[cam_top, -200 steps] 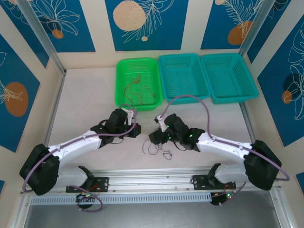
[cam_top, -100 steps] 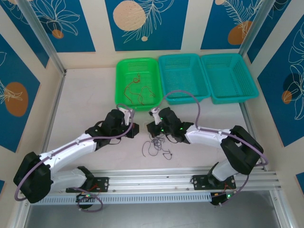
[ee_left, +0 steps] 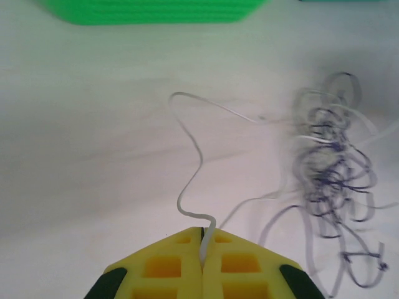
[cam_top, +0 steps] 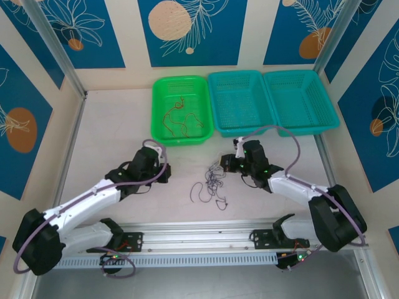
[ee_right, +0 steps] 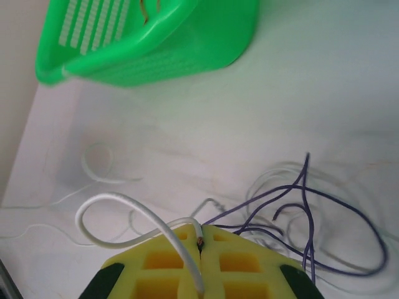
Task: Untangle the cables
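Observation:
A loose clump of dark purple and pale cables lies on the table between my two grippers. My left gripper is to its left, shut on the end of a pale cable that snakes away from the yellow fingertips. In the left wrist view the purple clump sits to the right, blurred. To the right of the clump, my right gripper is shut on another pale cable that loops left. Purple cables trail beside the right gripper.
A green basket at the back holds several reddish-brown wires. Two teal baskets stand to its right. The green basket is close ahead in the right wrist view. The metal rail runs along the near edge.
The two grippers have drawn apart: the right one went right, the left one back to the left. The clump between them has spread out looser.

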Action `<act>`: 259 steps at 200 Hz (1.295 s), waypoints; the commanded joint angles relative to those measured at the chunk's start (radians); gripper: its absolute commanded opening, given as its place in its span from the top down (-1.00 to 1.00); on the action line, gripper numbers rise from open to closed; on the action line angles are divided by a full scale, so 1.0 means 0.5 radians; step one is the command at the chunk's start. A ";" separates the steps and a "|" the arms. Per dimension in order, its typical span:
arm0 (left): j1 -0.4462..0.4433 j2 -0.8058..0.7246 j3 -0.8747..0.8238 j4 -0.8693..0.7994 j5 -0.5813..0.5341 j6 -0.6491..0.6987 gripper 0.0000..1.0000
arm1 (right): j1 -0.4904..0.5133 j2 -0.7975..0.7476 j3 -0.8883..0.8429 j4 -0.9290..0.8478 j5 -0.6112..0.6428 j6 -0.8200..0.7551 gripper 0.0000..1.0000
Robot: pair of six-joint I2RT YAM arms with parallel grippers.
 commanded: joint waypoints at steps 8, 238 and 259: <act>0.219 -0.307 0.060 -0.412 -0.333 -0.055 1.00 | -0.249 -0.216 -0.089 -0.311 0.201 0.355 1.00; 0.665 -0.715 -0.127 -0.085 0.398 0.114 1.00 | 0.671 -0.423 0.393 -0.822 0.628 -0.864 -0.57; 0.661 -0.726 -0.117 -0.109 0.386 0.100 1.00 | 0.849 -0.007 0.662 -0.829 0.531 -0.969 -0.55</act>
